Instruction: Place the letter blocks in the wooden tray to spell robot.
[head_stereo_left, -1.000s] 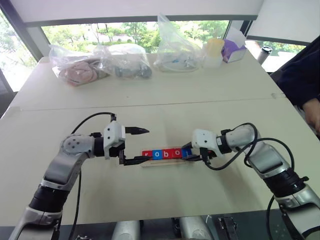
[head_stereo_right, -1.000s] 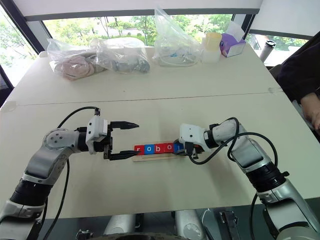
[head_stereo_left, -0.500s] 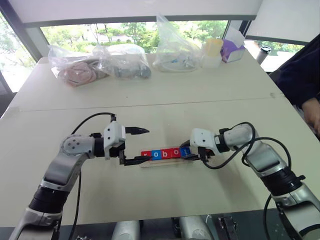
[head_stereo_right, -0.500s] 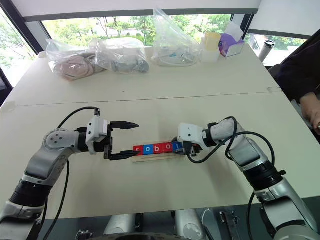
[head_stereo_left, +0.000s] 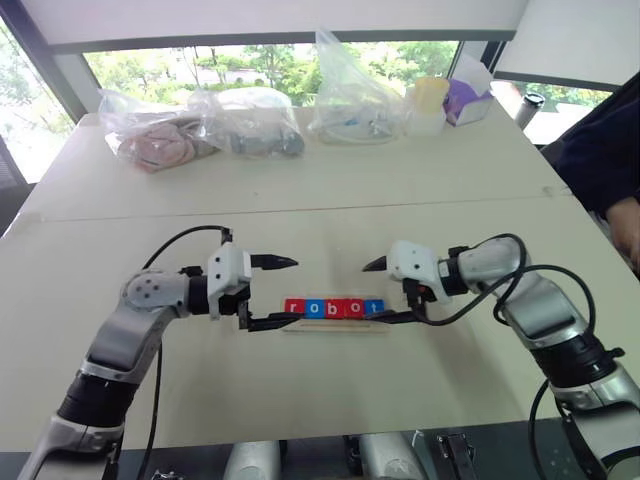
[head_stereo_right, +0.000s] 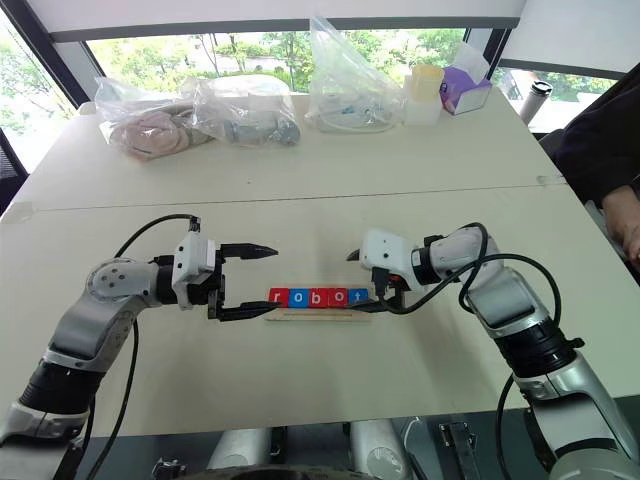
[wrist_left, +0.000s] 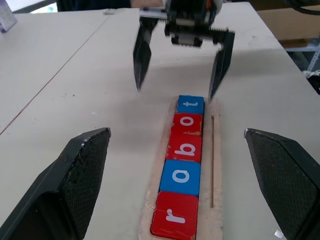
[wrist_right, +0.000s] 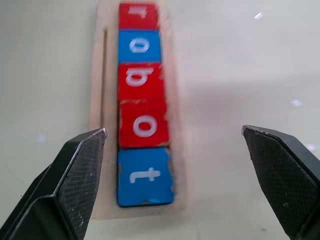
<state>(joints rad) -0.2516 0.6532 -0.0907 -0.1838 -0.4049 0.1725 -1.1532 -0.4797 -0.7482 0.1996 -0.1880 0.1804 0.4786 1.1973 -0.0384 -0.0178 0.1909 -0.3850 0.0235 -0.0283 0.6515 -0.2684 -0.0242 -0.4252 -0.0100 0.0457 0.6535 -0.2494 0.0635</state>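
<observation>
**On the table, five blocks sit in line**

Across the head views, the wooden tray (head_stereo_left: 335, 324) lies on the table (head_stereo_left: 330, 200) toward its near edge, midway between the side edges. The letter blocks (head_stereo_left: 333, 307) fill it in one row: red, blue, red, red, blue. The left gripper (head_stereo_left: 283, 291) hangs at the row's left end, fingers spread wide, holding nothing. The right gripper (head_stereo_left: 384, 292) hangs at the right end, fingers just as wide, nothing between them. Plastic bags (head_stereo_left: 200, 130) line the far edge.

Over to the left wrist view: the blocks read r, o, b, o, t running away from the camera, with the right gripper's fingers (wrist_left: 141, 55) apart beyond the t.

Right wrist view now: the blue t block (wrist_right: 145, 175) is nearest, lying between the parted fingers (wrist_right: 75, 175), touched by neither.
</observation>
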